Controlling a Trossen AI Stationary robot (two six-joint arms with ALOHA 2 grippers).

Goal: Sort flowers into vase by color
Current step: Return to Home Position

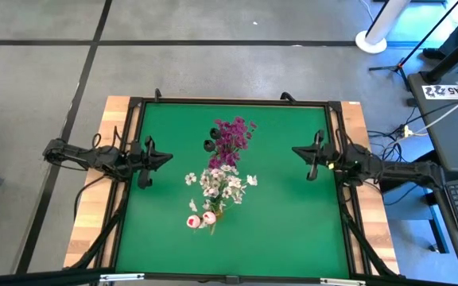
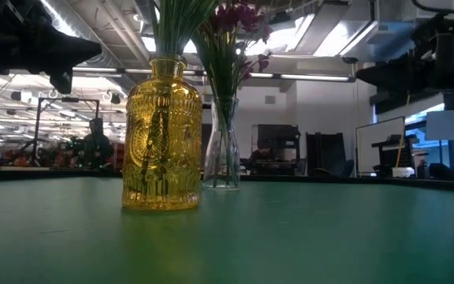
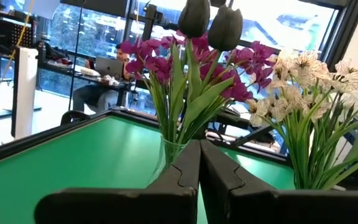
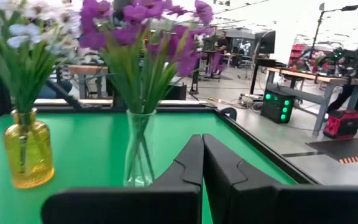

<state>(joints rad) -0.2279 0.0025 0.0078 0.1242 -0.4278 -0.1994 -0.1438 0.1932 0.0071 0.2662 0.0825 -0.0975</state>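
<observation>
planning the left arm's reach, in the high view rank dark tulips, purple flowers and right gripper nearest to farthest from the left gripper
From the left gripper:
1. dark tulips, on the bunch's side facing it
2. purple flowers, just beyond, mid-table
3. right gripper, across the table on the right side

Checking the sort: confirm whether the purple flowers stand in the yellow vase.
No, the purple flowers stand in the clear glass vase; the yellow vase holds white blossoms.

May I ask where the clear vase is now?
Low view: the clear vase stands on the table, just behind the yellow vase, to its right, holding purple flowers.
</observation>
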